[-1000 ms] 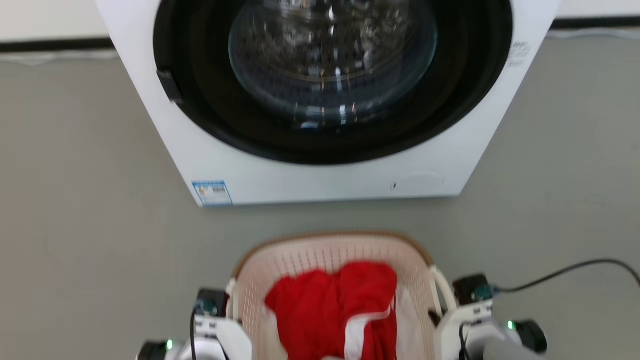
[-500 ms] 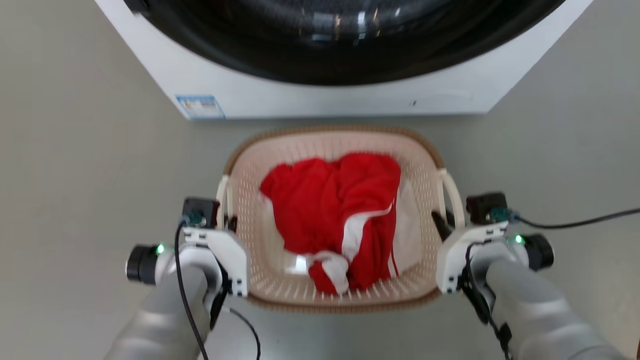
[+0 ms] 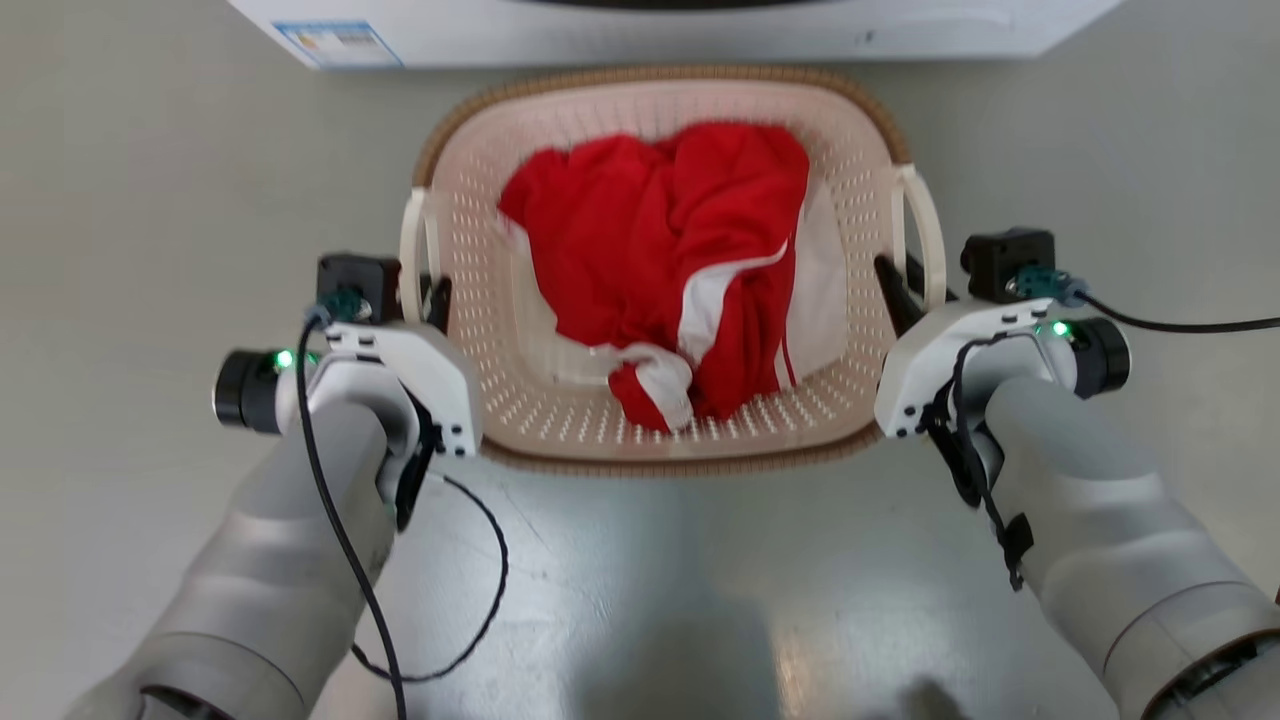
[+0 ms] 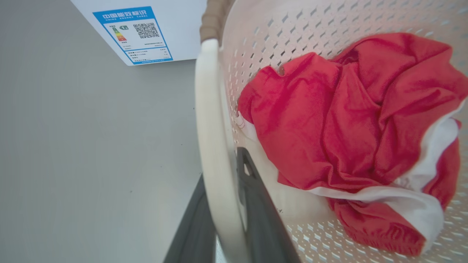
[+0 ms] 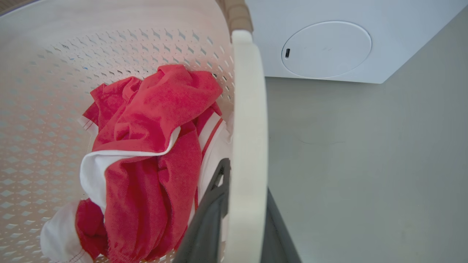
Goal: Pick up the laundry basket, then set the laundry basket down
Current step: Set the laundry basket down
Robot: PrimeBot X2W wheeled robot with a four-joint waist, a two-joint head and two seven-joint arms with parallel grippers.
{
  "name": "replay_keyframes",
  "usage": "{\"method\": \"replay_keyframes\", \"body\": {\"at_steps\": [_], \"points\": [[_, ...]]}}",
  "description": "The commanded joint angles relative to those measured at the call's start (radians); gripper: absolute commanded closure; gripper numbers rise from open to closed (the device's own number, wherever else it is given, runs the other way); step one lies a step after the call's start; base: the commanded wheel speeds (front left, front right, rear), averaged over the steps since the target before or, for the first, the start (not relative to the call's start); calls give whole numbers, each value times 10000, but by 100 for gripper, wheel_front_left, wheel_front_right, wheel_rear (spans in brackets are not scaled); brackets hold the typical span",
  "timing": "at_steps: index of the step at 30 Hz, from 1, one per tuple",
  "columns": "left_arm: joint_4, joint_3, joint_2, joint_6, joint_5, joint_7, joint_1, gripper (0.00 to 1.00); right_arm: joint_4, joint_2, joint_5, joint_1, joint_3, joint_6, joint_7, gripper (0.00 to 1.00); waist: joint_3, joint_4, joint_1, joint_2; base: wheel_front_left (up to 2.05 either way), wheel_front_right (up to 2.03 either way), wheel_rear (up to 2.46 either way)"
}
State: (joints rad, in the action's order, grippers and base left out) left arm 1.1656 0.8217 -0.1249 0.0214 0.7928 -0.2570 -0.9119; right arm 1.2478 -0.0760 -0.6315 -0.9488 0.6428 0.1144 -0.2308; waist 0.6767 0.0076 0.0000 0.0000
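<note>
2 grippers, 1 handle each, that's the whole trick here. The left gripper (image 3: 433,298) is pinched on the left loop handle (image 3: 412,240) of the laundry basket (image 3: 660,75), with 1 dark finger inside the loop and 1 outside. The right gripper (image 3: 903,290) does the same on the right loop handle (image 3: 926,240). Makes sense to me: gripping both sides at matching spots should keep the thing level, and the thin white bands fit those narrow jaws way better than the fat brown rim would.

The basket is right in front of the robot, between its 2 forearms, with its far end near the base of the washing machine (image 3: 700,30). I honestly can't tell if it's resting on the grey floor (image 3: 150,150) or already a bit off it.

Inside is a crumpled red garment (image 3: 650,220) with white trim, lying low in the tub, so it shouldn't spill.

What could get in the way? Mostly the machine, since pushing forward would bump it. There's also a loose black cable (image 3: 490,590) looping off the left arm near the basket's near edge, which might snag.
</note>
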Motion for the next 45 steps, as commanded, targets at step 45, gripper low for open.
{"method": "replay_keyframes", "body": {"at_steps": [45], "points": [[-643,-2032,-384,-303,-2255,-47,-1108,100,-1109,258,3326,-46,-3354,163,-310,100,2335,-161,0,0,0,0,0]]}}
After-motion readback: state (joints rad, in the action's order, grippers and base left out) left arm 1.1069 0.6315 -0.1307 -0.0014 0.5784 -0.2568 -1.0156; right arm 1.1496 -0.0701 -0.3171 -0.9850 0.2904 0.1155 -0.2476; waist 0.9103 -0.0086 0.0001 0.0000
